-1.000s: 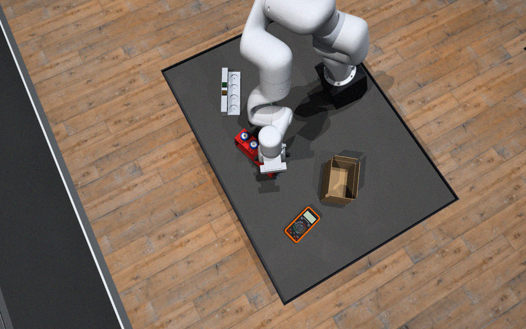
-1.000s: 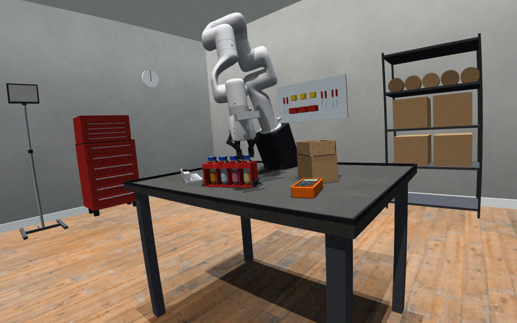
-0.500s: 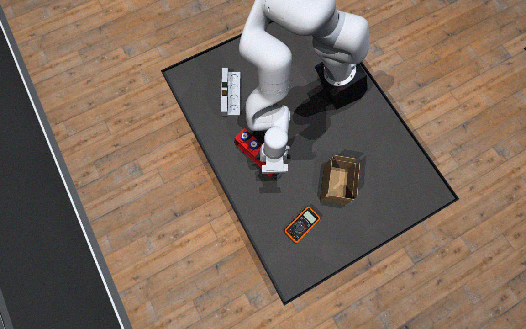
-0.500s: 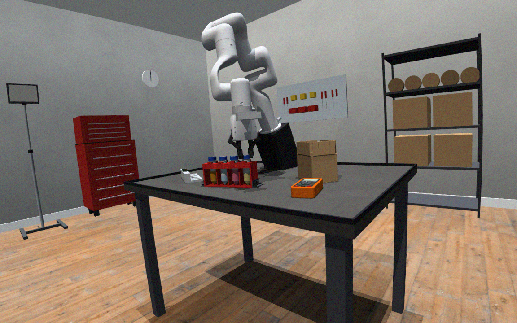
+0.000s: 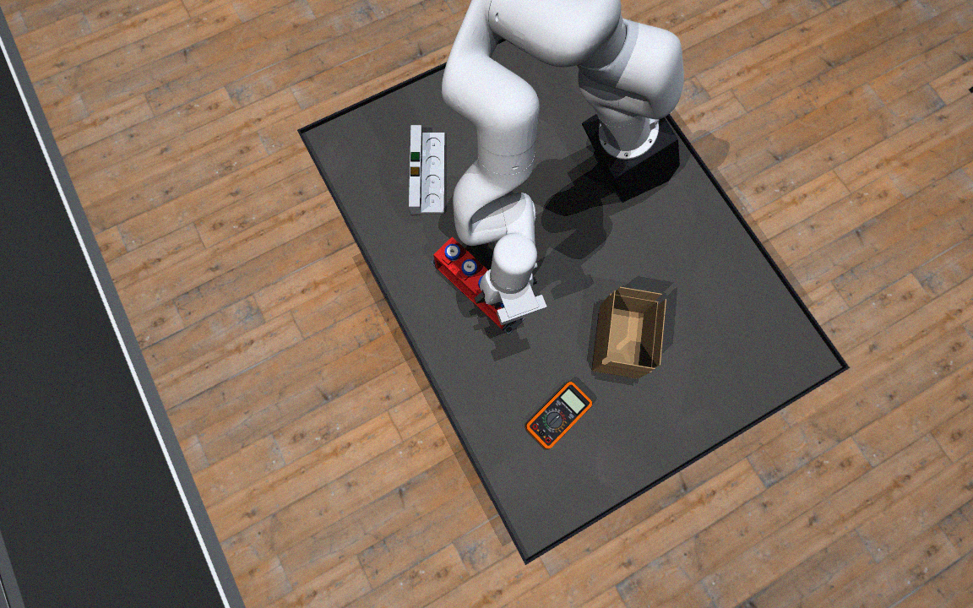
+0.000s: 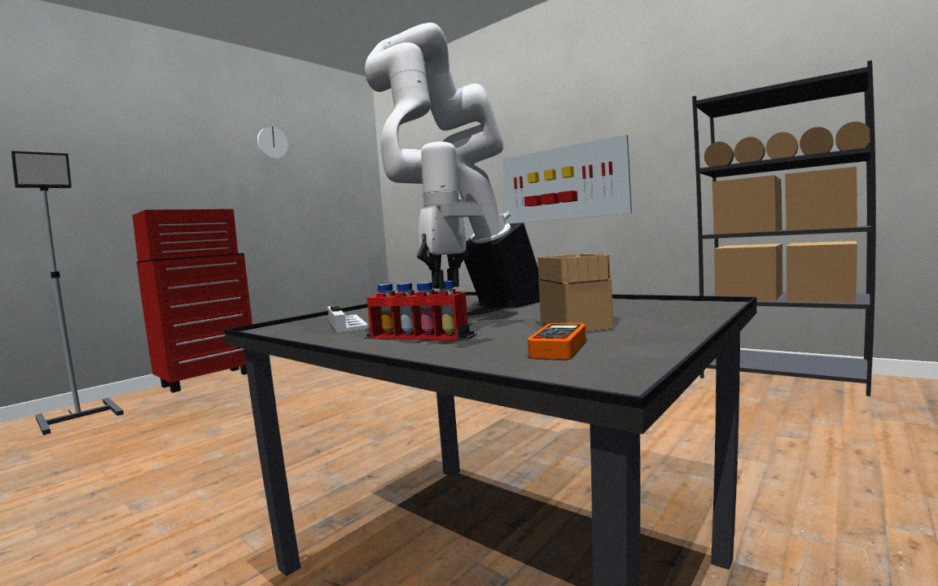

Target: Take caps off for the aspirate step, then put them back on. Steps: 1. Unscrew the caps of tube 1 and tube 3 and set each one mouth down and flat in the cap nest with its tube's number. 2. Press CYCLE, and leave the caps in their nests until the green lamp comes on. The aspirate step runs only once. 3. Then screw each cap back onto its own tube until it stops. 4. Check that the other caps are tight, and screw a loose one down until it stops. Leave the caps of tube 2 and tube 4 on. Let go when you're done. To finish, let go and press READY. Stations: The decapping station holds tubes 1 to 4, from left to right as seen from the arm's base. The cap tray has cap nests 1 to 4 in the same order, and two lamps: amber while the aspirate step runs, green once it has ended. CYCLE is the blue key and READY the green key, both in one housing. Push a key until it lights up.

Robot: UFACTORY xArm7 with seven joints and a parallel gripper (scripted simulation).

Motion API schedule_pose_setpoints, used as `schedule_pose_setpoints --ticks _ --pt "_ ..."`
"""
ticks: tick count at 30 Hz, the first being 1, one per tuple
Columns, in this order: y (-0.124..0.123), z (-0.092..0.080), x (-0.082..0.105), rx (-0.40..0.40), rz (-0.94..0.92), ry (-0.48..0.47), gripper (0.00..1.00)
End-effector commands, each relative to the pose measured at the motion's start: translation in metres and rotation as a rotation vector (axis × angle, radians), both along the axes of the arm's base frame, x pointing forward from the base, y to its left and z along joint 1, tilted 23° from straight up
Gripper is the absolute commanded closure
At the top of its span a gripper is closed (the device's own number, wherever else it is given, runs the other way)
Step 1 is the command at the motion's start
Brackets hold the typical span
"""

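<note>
A red tube rack [image 5: 467, 275] stands near the table's edge and holds four tubes with blue caps [image 6: 418, 317]. My gripper [image 6: 443, 278] points straight down over the tube at the rack's right end in the side view. It is shut on that tube's blue cap [image 6: 448, 286], the cap of tube 1. From above, the wrist [image 5: 514, 290] hides this cap and the fingers. The other three caps [image 5: 467, 264] sit on their tubes. The white cap tray [image 5: 427, 171] has four empty nests, and both of its lamps [image 5: 414, 163] look dark. I cannot see the key housing.
An open cardboard box [image 5: 628, 333] stands right of the rack, and an orange multimeter [image 5: 558, 415] lies toward the table's front edge. The arm's black base [image 5: 630, 151] is at the back. The tray [image 6: 344, 318] lies left of the rack in the side view.
</note>
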State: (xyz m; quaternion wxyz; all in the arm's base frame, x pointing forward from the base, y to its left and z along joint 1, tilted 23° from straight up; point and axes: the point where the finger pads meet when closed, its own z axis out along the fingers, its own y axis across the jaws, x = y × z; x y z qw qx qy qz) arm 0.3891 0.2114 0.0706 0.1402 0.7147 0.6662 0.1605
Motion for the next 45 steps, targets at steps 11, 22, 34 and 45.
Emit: schedule_pose_setpoints --ticks 11,22,34,45 --pt "0.0009 0.0016 0.0005 -0.249 0.575 0.008 1.00" --pt "0.0009 0.0019 0.0004 -0.454 1.031 -0.002 1.00" --pt "0.0009 0.0019 0.0004 -0.503 1.141 -0.005 0.54" --pt "0.0009 0.0020 0.0004 -0.503 1.141 -0.005 0.54"
